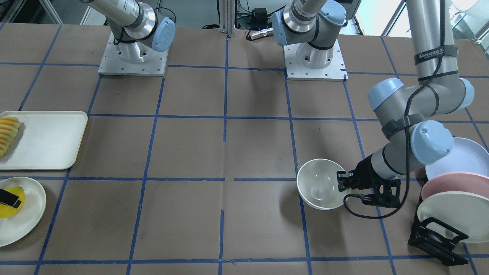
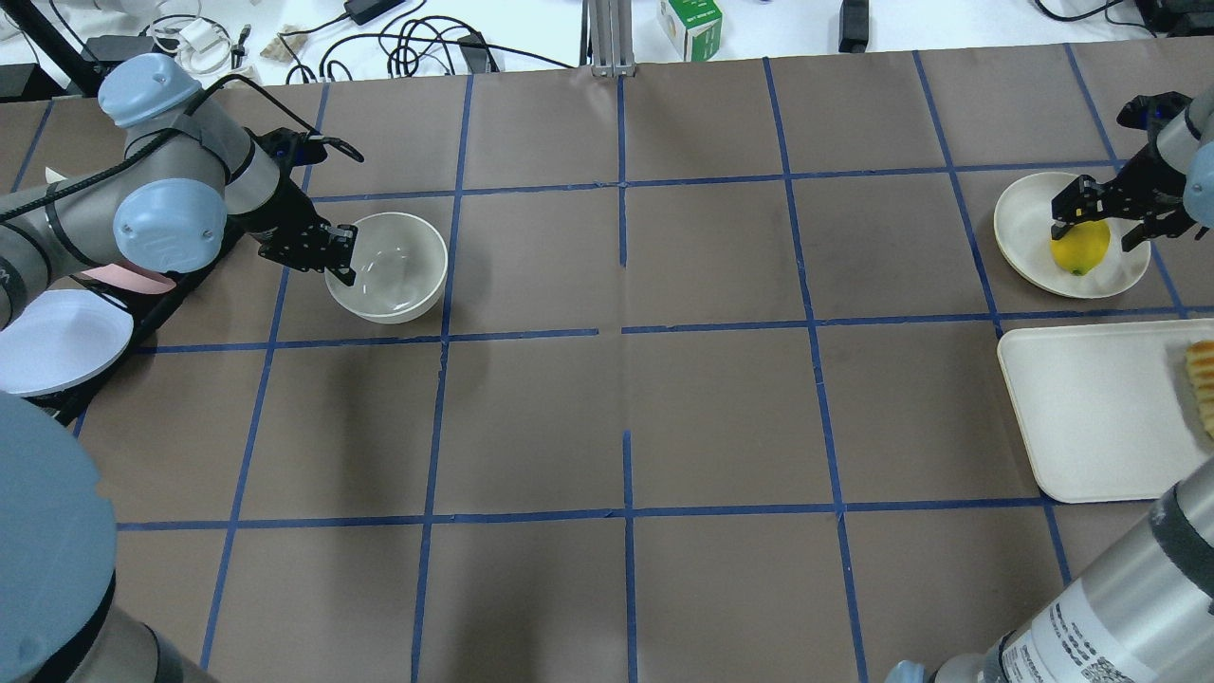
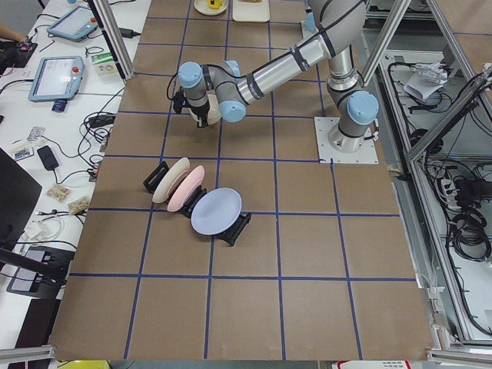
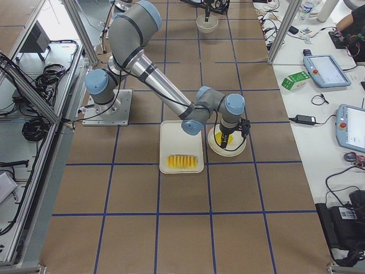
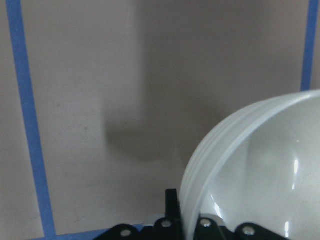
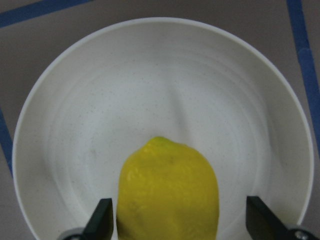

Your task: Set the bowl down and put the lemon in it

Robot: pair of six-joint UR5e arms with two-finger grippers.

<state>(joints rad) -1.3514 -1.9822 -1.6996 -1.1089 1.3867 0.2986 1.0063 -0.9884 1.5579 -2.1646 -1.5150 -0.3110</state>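
The cream-white bowl is on the robot's left side of the table, right of centre in the front view. My left gripper is shut on its near rim; the left wrist view shows the rim pinched between the fingers. The bowl is tilted and seems slightly off the table. The yellow lemon lies on a flat cream plate at the far right. My right gripper is open and straddles the lemon, with a finger on each side and a gap on one side.
A cream tray with a ridged golden-brown bread roll lies beside the plate. A black rack with three upright plates stands just behind my left arm. Blue tape lines cross the brown table.
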